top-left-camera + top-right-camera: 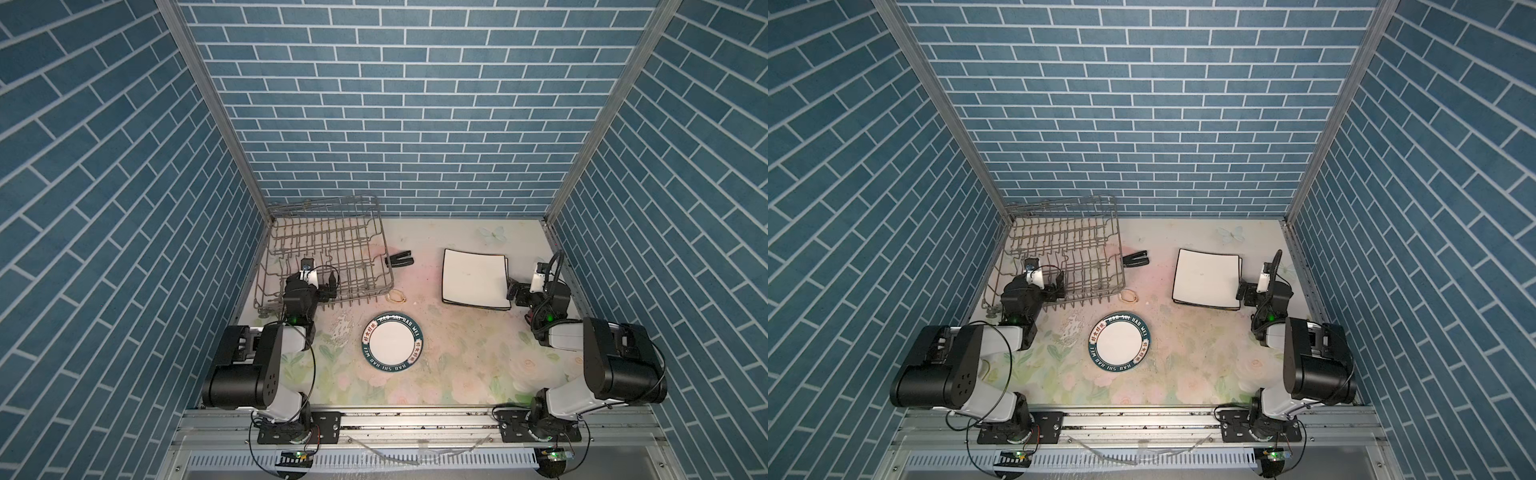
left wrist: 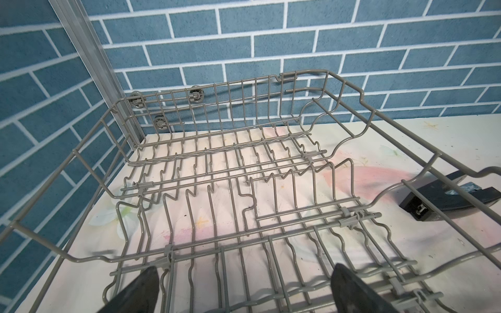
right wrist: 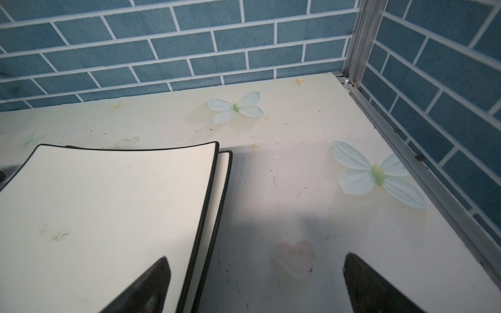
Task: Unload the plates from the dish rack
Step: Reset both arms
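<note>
Left claw (image 2: pixel 245 268), right claw (image 3: pixel 256 256): dark wedges; arms (image 1: pixel 245 374) black housings, white links, black cables, green LEDs.

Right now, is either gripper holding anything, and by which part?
Nothing held: left gripper hangs open over the dish rack; right gripper is open at the edge of the stacked square plates, gripping neither.

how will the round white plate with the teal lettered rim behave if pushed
Lying flat on the flowered tabletop, the round white teal-rimmed plate would probably slide, not roll. Its low rim hugs the surface, so pinching it looks awkward. It looks rigid.
</note>
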Available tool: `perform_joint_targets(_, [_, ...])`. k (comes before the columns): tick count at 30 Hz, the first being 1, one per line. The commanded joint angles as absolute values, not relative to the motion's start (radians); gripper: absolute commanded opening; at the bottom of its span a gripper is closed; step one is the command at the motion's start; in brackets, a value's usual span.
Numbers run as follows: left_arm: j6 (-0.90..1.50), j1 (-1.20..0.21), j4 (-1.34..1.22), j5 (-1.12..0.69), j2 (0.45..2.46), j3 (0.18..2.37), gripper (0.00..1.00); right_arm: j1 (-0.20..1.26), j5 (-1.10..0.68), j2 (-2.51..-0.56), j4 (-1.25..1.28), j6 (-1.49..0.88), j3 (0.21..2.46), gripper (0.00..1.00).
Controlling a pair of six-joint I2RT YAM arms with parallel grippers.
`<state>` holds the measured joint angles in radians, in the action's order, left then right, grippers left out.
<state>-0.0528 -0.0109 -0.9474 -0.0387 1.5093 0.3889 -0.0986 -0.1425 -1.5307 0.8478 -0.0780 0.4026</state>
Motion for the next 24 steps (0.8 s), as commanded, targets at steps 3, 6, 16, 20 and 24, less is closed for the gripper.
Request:
perform_joint_targets(3, [-0.078,-0.015,-0.854,-0.016,1.528,0.39,0.99,-0.094,-0.135,-1.541,0.87,-0.054,0.39,0.99])
perform_joint_targets(6, [-0.078,-0.015,-0.856,-0.017,1.528,0.39,0.99,-0.094,-0.136,-1.543,0.872,-0.054,0.39,0.99])
perform_joint_targets(16, [-0.078,-0.015,-0.856,-0.017,1.528,0.39,0.99,-0.093,-0.136,-1.543,0.871,-0.054,0.39,0.99])
perform_joint_targets(20, [-0.078,-0.015,-0.855,-0.016,1.528,0.39,0.99,-0.088,-0.137,-1.546,0.861,-0.045,0.397,0.99])
perform_joint_targets(24, [-0.078,-0.014,-0.854,-0.017,1.529,0.391,0.99,-0.078,-0.126,-1.547,0.849,-0.038,0.403,0.99])
